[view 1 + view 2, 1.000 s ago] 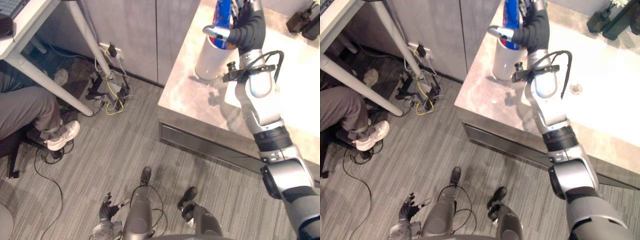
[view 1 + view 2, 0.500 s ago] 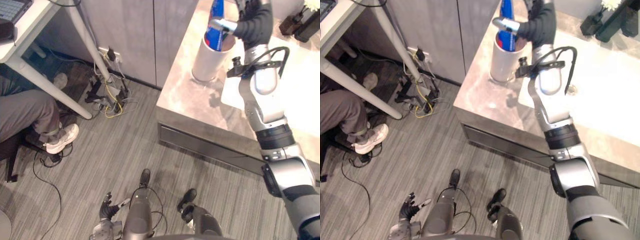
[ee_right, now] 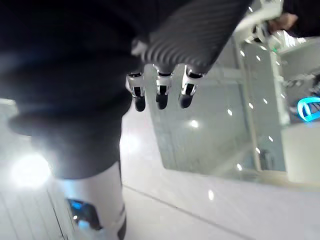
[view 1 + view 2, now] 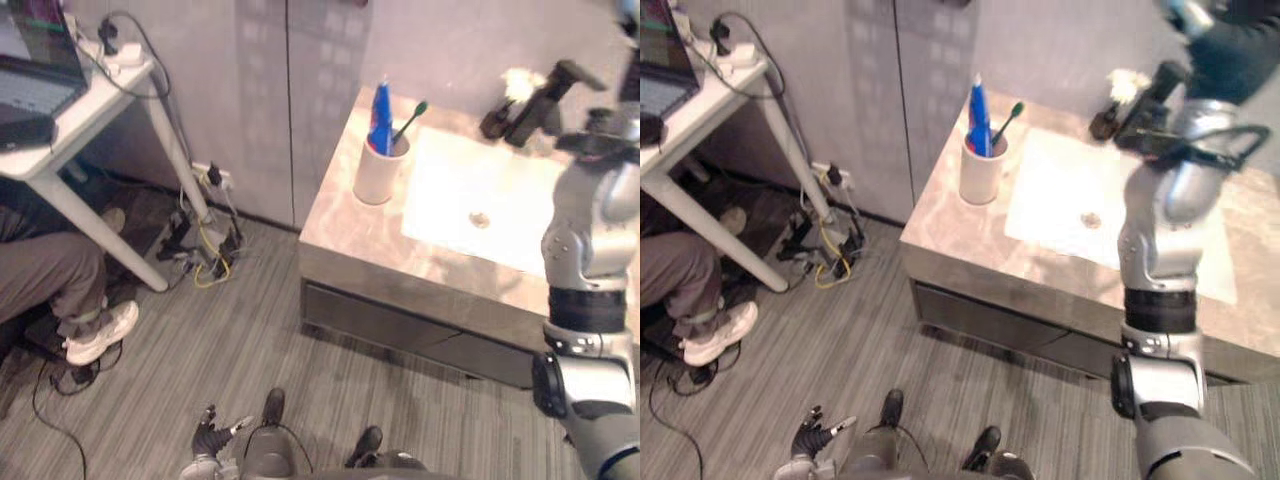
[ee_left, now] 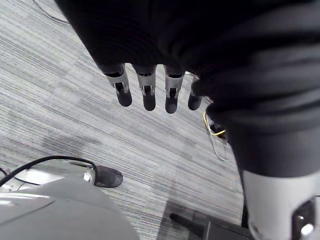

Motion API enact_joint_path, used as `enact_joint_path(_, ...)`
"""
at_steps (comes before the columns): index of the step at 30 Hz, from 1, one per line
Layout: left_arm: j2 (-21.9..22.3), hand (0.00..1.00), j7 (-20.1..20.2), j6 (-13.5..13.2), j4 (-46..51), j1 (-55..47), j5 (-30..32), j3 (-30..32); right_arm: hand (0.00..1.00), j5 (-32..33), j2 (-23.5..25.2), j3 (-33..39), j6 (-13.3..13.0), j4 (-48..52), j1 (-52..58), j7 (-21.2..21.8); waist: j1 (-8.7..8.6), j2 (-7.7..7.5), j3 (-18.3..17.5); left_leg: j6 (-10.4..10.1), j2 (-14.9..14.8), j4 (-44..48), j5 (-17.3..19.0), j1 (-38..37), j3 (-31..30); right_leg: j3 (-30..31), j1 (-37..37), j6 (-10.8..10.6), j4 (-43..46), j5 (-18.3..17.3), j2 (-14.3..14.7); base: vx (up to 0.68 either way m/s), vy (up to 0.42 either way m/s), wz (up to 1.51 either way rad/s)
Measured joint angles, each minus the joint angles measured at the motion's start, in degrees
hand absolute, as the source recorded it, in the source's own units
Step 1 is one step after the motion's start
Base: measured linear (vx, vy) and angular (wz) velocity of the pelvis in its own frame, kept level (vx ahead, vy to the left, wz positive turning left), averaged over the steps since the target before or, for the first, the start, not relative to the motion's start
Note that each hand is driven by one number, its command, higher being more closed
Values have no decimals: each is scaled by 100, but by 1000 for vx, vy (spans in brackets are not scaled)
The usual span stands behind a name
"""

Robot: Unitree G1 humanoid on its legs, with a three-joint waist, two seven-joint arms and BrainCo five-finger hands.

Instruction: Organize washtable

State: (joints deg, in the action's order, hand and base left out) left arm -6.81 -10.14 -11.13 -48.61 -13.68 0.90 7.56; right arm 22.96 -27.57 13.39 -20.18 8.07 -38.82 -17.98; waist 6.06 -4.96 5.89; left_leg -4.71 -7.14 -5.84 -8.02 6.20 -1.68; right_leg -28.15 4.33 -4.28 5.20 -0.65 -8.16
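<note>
On the far left corner of the counter (image 4: 348, 226) stands one white cup (image 4: 380, 176). Two things stick up out of it: one blue toothpaste tube (image 4: 381, 116) and one green toothbrush (image 4: 409, 120), which leans to the right. Just right of the cup is one white sink (image 4: 450, 190) with one small drain (image 4: 480, 219) in it. At the far edge of the sink stands one black faucet (image 4: 543, 98). Left of the faucet is one small dark bottle (image 4: 492, 122) with something white and fluffy (image 4: 517, 82) above it; I cannot tell what that is.

Two robot hands show. The right robot hand (image 3: 158, 95) is lifted high over the far right side of the counter, up above the faucet. The cup is low down and to its left, well apart from it. Its fingers are straight and loose, and it holds nothing.

The left robot hand (image 4: 207, 436) hangs low over the grey floor (image 4: 230, 340), on the near side. The cup is far from it, up on the counter and to the right. Its fingers (image 5: 146, 94) are straight and loose too, and they hold nothing.

Over on the left stands one white desk (image 4: 95, 105) with one laptop (image 4: 35, 75) on it. A person sits there, and one grey trouser leg (image 4: 45, 290) and one white shoe (image 4: 98, 334) show. Between the desk and the counter, a bunch of cables (image 4: 205, 245) lies by the wall.
</note>
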Motion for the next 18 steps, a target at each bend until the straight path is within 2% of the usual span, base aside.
enact_joint_path(3,62,0,-32,39,-232,-166,167,217,0,-557,64,933,-96,641,955,-457,-221,11,-251,-6,-21,-1,88,-190,189,170,-155,-35,-207,67,48,-5,1,-33)
enact_joint_path(5,66,0,-40,75,-379,-189,223,235,0,-881,205,1540,-106,983,1506,-664,-268,46,-316,-20,-42,-2,140,-353,336,313,-266,-56,-314,119,89,2,-3,-42)
enact_joint_path(6,106,0,-49,81,-403,-259,271,324,0,-1131,389,1886,-108,1184,1873,-822,-373,62,-402,-30,-58,-2,163,-443,394,398,-333,-65,-379,142,115,2,-6,-32)
enact_joint_path(7,122,0,-55,81,-416,-300,286,367,0,-1265,496,2021,-93,1274,2058,-885,-395,81,-464,-45,-53,-2,168,-474,441,424,-345,-65,-392,142,122,18,2,-35)
enact_joint_path(9,236,0,-114,85,-513,-319,425,610,0,-1592,855,2332,-60,1631,2694,-1061,-545,146,-572,-65,-61,-1,197,-597,529,490,-445,-54,-462,166,144,20,7,-23)
enact_joint_path(10,296,0,-129,86,-533,-316,488,671,0,-1867,1230,2576,-35,1890,3264,-1143,-606,206,-620,-74,-69,-1,231,-708,612,557,-533,-45,-522,190,162,4,8,-27)
enact_joint_path(11,338,0,-130,86,-542,-314,551,729,0,-2098,1620,2669,74,2048,3793,-1210,-679,264,-704,-80,-78,0,248,-723,661,612,-548,-43,-579,218,189,-10,8,-28)
enact_joint_path(13,383,0,-130,85,-542,-289,607,799,0,-2241,1907,2659,156,2051,4182,-1210,-749,285,-722,-84,-80,-1,258,-734,671,629,-562,-47,-635,233,196,-21,6,-11)
enact_joint_path(15,459,0,-131,79,-542,-257,662,886,0,-2500,2526,2590,433,2031,5057,-1198,-832,334,-725,-106,-86,-1,338,-785,685,643,-627,-48,-728,237,211,-49,17,-3)
enact_joint_path(17,508,0,-132,78,-540,-267,667,895,0,-2593,2939,2541,570,2020,5585,-1195,-831,399,-743,-96,-85,-2,352,-770,715,666,-635,-49,-757,236,213,-47,20,-6)
enact_joint_path(18,576,0,-132,72,-536,-270,666,951,0,-2727,3271,2383,720,1929,6096,-1191,-831,467,-746,-91,-82,-2,356,-766,759,712,-627,-55,-796,239,216,-22,26,-15)
